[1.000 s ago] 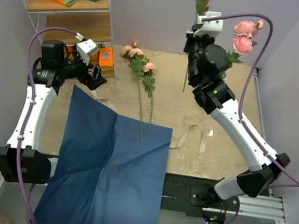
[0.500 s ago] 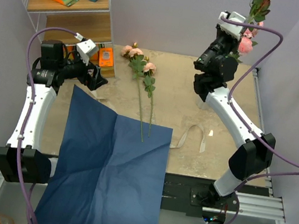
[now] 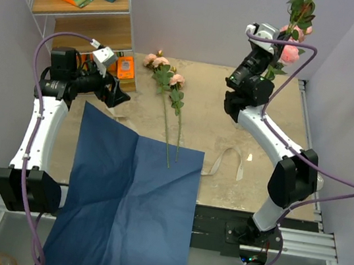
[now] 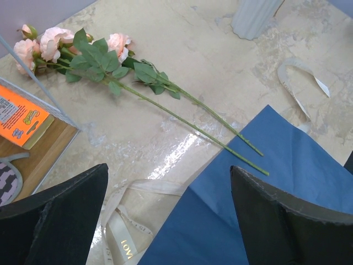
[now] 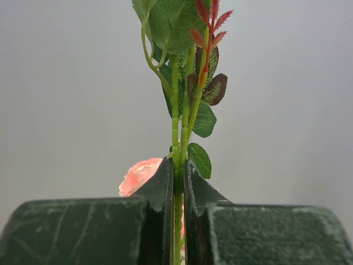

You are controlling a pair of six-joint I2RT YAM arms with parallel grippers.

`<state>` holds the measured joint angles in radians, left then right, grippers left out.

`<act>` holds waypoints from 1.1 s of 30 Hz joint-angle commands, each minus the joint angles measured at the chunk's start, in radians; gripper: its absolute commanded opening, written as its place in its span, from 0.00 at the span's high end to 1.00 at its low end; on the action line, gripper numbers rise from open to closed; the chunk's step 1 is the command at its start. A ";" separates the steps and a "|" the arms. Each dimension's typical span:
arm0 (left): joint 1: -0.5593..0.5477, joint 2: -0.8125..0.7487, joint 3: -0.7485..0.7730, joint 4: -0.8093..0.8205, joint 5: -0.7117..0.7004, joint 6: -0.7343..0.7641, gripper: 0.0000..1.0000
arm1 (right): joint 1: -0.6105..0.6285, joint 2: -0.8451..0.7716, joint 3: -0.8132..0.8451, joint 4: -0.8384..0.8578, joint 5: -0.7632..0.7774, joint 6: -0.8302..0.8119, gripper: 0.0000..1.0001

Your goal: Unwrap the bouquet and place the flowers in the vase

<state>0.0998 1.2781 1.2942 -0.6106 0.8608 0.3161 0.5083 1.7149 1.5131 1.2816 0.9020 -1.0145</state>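
Beige surface [image 3: 284,109], grey wall behind. Right jaws clenched on a leafy stem [image 5: 175,138], held upright well beyond the blue paper [image 3: 127,198]. Left jaws released above the paper's far edge. Two flowers [image 3: 169,95] lie with stem tips on the paper; vase [image 4: 255,16] stands beyond the paper.

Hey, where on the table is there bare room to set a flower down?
Bare tabletop between the lying roses and the right arm, behind the ribbon. A smaller patch between shelf and roses. Crowded front left: blue paper covers it.
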 commanded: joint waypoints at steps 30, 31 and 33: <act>0.041 0.053 0.030 -0.086 0.148 0.136 0.04 | -0.017 0.098 0.139 0.383 -0.181 0.047 1.00; 0.040 0.058 0.030 -0.090 0.152 0.141 0.04 | -0.016 0.098 0.137 0.378 -0.186 0.048 1.00; 0.040 0.061 0.024 -0.094 0.153 0.143 0.04 | -0.020 0.100 0.131 0.380 -0.192 0.048 1.00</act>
<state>0.1314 1.3251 1.3052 -0.6842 0.9733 0.4313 0.4969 1.8576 1.6176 1.3022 0.7685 -0.9840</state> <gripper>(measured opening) 0.961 0.041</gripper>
